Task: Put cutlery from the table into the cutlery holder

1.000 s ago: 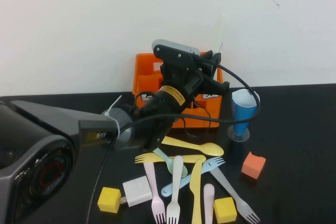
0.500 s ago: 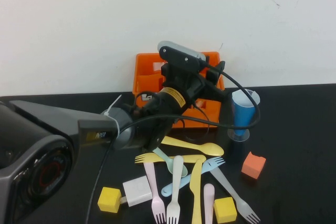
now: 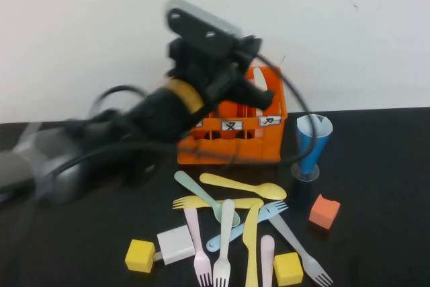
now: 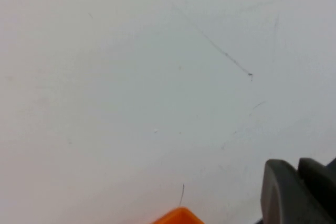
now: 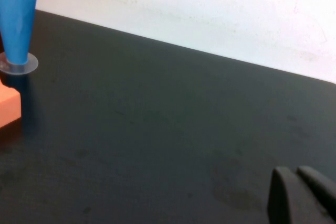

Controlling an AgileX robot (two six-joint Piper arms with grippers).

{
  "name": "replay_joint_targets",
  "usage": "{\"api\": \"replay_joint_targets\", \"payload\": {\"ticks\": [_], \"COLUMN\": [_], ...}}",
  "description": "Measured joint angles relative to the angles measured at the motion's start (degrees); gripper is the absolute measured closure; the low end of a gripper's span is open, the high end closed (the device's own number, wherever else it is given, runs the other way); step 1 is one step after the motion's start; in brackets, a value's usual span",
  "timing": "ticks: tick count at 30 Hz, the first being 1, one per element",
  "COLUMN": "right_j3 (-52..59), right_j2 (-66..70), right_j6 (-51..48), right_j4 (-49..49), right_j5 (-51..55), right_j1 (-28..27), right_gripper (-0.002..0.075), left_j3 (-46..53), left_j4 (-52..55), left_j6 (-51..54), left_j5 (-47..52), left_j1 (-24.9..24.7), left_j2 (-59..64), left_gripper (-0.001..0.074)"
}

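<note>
The orange cutlery holder (image 3: 232, 142) stands at the back of the black table (image 3: 376, 166). Its corner also shows in the left wrist view (image 4: 178, 217). Several pastel pieces of cutlery lie in front of it, among them a yellow spoon (image 3: 245, 186), a mint spoon (image 3: 198, 193), a pink fork (image 3: 197, 240), a white fork (image 3: 225, 240), a yellow knife (image 3: 252, 247) and a blue fork (image 3: 245, 226). My left gripper (image 3: 262, 95) is raised above the holder's front, facing the wall, shut and empty (image 4: 298, 163). My right gripper (image 5: 296, 171) is shut and empty over bare table; it is out of the high view.
A blue cone cup (image 3: 312, 142) stands right of the holder and shows in the right wrist view (image 5: 18, 19). An orange block (image 3: 324, 212) lies near it. Two yellow blocks (image 3: 140, 255) (image 3: 287, 268) and a white charger cube (image 3: 176, 244) lie among the cutlery.
The left arm has lifted up and to the left from the holder. The white knife it held upright a second ago is no longer in the gripper.
</note>
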Motion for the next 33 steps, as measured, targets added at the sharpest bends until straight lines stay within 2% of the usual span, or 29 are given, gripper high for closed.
{"api": "replay_joint_targets", "payload": {"ticks": [7, 13, 19, 28, 33], "right_j3": [0.0, 0.0, 0.0, 0.0, 0.0], "right_j2": [0.0, 0.0, 0.0, 0.0, 0.0], "right_j6": [0.0, 0.0, 0.0, 0.0, 0.0], "right_j4": [0.0, 0.0, 0.0, 0.0, 0.0], "right_j5": [0.0, 0.0, 0.0, 0.0, 0.0], "right_j1": [0.0, 0.0, 0.0, 0.0, 0.0], "right_gripper": [0.0730, 0.0730, 0.0730, 0.0730, 0.0730], "left_j3": [18.8, 32.8, 43.3, 60.3, 62.4], "left_j4": [0.6, -8.2, -22.1, -27.3, -34.5], "left_j6": [0.7, 1.2, -1.1, 0.0, 6.9], "left_j5": [2.3, 2.7, 1.5, -6.6, -1.7], "left_j1": [0.0, 1.9, 2.7, 2.8, 3.6], "left_j2": [-19.7, -33.2, -41.7, -53.6, -65.4], "left_gripper": [0.0731, 0.0734, 0.0734, 0.0735, 0.0735]}}
